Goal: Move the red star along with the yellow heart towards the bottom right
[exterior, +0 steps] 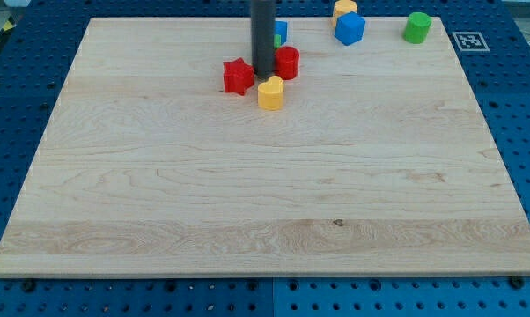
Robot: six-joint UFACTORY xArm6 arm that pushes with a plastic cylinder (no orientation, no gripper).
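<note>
Tabletop (265, 202): light wooden board, grain running left to right, one small dark knot below centre toward the view's right. It sits on a blue perforated base; a black-and-white marker tag (470, 40) lies just off the board's top right corner.

All blocks are crowded along the view's top. The whole middle and bottom of the board, including the bottom right corner, is bare wood.

Rod descends from the view's top; my tip (263, 73) lands between the red star (238, 77) on its left and a red block (287, 62) on its right, close to both. The yellow heart (270, 92) sits just below the tip, touching or nearly touching it. No gripper on this arm, so no open or closed state to log.

Red star: pointed outline, left of the heart and just apart from it. Yellow heart: notched top, rounded body.

Behind the rod, a blue block (280, 32), partly hidden, shape unclear. Further right near the top edge: a blue block (349, 28) with an orange-yellow block (344, 8) behind it, and a green block (416, 27).
</note>
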